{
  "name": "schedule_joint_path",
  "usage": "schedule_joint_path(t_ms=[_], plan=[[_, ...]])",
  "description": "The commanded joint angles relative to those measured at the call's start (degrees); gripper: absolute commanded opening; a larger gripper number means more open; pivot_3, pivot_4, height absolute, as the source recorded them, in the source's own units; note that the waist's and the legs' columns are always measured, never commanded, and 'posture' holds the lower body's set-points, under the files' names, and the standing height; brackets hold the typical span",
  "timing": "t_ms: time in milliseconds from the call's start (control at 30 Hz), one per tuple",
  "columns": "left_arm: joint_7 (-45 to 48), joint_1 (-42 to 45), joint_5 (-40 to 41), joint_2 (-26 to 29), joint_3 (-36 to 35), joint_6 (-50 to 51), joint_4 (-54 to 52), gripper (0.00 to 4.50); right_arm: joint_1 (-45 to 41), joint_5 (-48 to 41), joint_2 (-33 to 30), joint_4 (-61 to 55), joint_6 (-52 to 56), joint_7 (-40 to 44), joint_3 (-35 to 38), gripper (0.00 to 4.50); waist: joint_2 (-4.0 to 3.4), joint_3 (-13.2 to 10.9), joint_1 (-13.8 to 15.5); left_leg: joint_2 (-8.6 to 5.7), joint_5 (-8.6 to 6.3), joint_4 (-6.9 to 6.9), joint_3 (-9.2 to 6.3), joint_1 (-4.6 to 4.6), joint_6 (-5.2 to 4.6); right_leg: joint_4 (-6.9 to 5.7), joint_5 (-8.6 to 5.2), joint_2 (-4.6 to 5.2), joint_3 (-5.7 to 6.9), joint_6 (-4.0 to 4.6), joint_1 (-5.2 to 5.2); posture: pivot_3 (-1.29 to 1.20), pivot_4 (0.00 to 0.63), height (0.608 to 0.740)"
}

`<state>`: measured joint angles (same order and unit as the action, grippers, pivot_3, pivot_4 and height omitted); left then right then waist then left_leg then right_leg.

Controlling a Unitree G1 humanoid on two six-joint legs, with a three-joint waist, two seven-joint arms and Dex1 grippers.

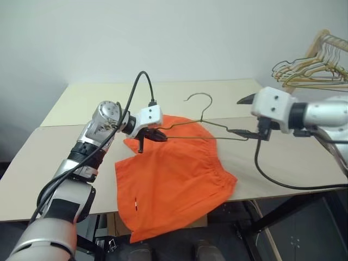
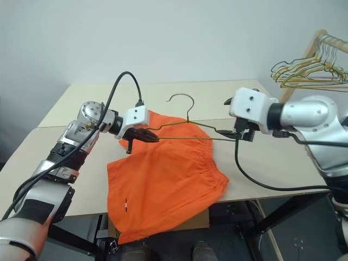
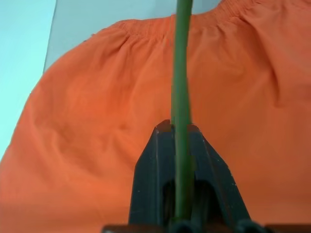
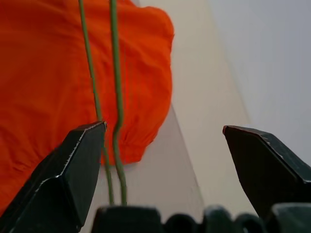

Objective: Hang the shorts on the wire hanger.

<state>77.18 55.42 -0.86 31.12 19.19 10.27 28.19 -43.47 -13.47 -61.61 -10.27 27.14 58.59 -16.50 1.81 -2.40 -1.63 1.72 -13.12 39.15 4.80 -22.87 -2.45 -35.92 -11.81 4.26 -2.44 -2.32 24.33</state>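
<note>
- Left gripper (image 1: 154,135) is pinching the wire hanger (image 1: 201,130) at its left corner, jaws clamped.
- Shorts (image 1: 174,179) are lying on the table (image 1: 49,163), beneath the hanger's left-to-right bar.
- Right gripper (image 4: 165,150) is gaping wide, holding nothing, nearest the hanger's right corner.
</note>
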Motion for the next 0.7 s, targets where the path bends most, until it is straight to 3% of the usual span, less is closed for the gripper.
schedule_joint_path(t_ms=[33, 133, 267, 333, 400, 700], plan=[[-0.06, 1.31, 0.52, 0.11, -1.32, -0.17, -1.47, 0.0, -3.29, 2.66, 1.22, 1.78, 5.09, 5.48, -3.29, 4.48, -0.03, -0.01, 0.72, 0.0, 0.0, 0.0, 0.07, -0.07, 0.0, -0.02, -0.01, 0.0, 0.0, 0.02, 0.08, 0.06, 0.0, 0.74], [0.15, 1.16, 0.73, 0.28, -1.47, -0.11, -1.95, 0.0, -6.7, 4.62, 2.99, 4.49, 10.16, 10.1, -7.43, 4.48, -0.05, -0.01, 1.24, -0.06, 0.0, 0.02, 0.19, -0.56, 0.0, -0.14, 0.26, 0.02, -0.04, 0.32, 0.59, 0.07, 0.0, 0.74], [0.58, 0.72, 1.08, 0.55, -1.58, 0.04, -2.81, 0.0, -9.5, 9.2, 5.98, 9.6, 11.2, 10.81, -10.34, 4.48, -0.06, -0.01, 1.76, -0.11, 0.0, 0.1, 0.23, -0.98, 0.0, -0.15, 0.45, -0.1, -0.03, 0.07, 0.92, 0.07, 0.0, 0.74], [1.13, 0.7, 1.38, 0.6, -1.64, -0.1, -2.85, 0.0, -10.28, 10.14, 7.13, 11.49, 11.74, 11.54, -10.33, 4.12, -0.06, -0.01, 2.25, -0.1, -0.01, 0.1, 0.23, -0.99, 0.0, -0.15, 0.45, -0.13, -0.01, 0.07, 0.92, 0.07, 0.0, 0.74], [1.19, 0.71, 1.36, 0.64, -1.59, -0.21, -2.88, 0.0, -10.61, 10.89, 7.64, 12.44, 11.68, 12.63, -10.2, 3.57, -0.06, -0.01, 2.4, -0.11, -0.01, 0.1, 0.25, -1.0, 0.0, -0.14, 0.44, -0.13, -0.01, 0.08, 0.93, 0.07, 0.0, 0.74], [1.61, 0.93, 1.16, 0.51, -1.24, -1.23, -2.56, 0.0, -9.3, 13.25, 7.41, 12.02, 11.13, 15.37, -9.4, 0.32, -0.06, -0.01, 2.38, -0.08, -0.01, 0.27, 0.25, -1.0, 0.01, -0.21, 0.46, -0.14, 0.0, 0.06, 0.89, 0.06, 0.0, 0.74]])
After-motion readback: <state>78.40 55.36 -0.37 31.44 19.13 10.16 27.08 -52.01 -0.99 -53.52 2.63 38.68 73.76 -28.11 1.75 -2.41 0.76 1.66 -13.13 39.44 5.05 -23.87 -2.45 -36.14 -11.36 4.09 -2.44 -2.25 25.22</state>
